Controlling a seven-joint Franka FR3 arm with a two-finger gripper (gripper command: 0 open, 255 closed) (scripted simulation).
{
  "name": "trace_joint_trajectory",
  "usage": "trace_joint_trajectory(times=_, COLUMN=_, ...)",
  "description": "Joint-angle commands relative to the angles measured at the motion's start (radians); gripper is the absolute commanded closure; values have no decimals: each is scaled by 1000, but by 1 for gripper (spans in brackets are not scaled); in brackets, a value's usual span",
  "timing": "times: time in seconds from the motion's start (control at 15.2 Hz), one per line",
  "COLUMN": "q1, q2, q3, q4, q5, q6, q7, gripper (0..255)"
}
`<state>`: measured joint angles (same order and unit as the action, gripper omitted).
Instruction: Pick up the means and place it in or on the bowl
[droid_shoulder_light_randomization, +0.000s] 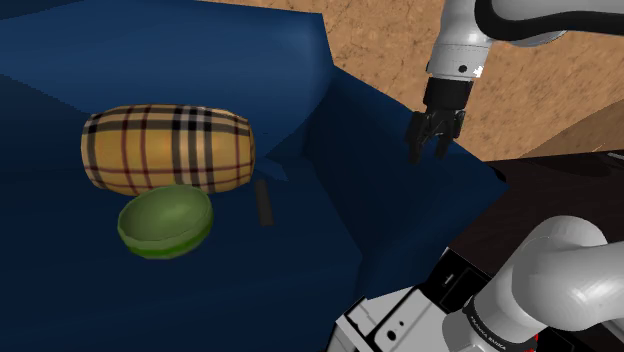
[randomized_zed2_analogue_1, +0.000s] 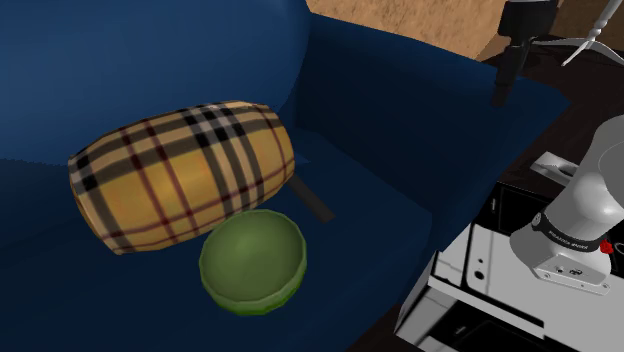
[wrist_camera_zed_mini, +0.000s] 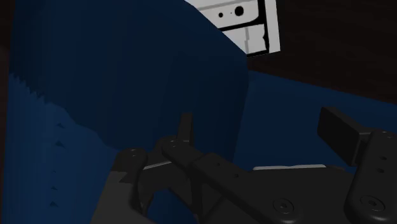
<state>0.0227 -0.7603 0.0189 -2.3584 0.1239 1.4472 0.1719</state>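
shoulder view, dark bar (droid_shoulder_light_randomization: 263, 203): taken as the task's thing. slim, straight, lying flat on the seat of the blue sofa (droid_shoulder_light_randomization: 150, 60), just beside the end of the plaid cushion (droid_shoulder_light_randomization: 165, 148).
shoulder view, green bowl (droid_shoulder_light_randomization: 165, 222): empty, in front of the cushion, near the bar but apart from it.
shoulder view, gripper (droid_shoulder_light_randomization: 427, 150): fingers apart, nothing between them. hangs over the sofa's arm, well apart from the bar.
second exterior view, bar (randomized_zed2_analogue_1: 313, 203): one end sits close against the cushion (randomized_zed2_analogue_1: 180, 175), the other points out over bare seat. bowl (randomized_zed2_analogue_1: 252, 262) sits nearer the camera than the bar.
second exterior view, gripper (randomized_zed2_analogue_1: 499, 92): seen edge-on, above the sofa's far arm.
wrist view, gripper (wrist_camera_zed_mini: 261, 137): fingers stand apart over blue upholstery. white stand (wrist_camera_zed_mini: 245, 22) beyond.
handling (judgement): looks stiff, thin and light. low profile on a soft seat, so the fingers will likely sink into the upholstery.
hold (judgement): pinch across the narrow width, mid-length or toward the free end, away from the cushion.
risk (judgement): a thin smooth bar may pivot or slip if held off-centre.
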Motion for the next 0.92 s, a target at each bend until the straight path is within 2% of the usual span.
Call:
trace_joint_trajectory(times=0.0, q1=0, q2=0, q3=0, q4=0, q5=0, q6=0, q7=0, gripper=0)
trace_joint_trajectory(times=0.4, q1=11, q2=164, q3=78, q4=5, q5=61, q6=171, q7=98, gripper=0)
trace_joint_trajectory(times=0.86, q1=19, q2=396, q3=155, q4=74, q5=96, q6=351, q7=208, gripper=0)
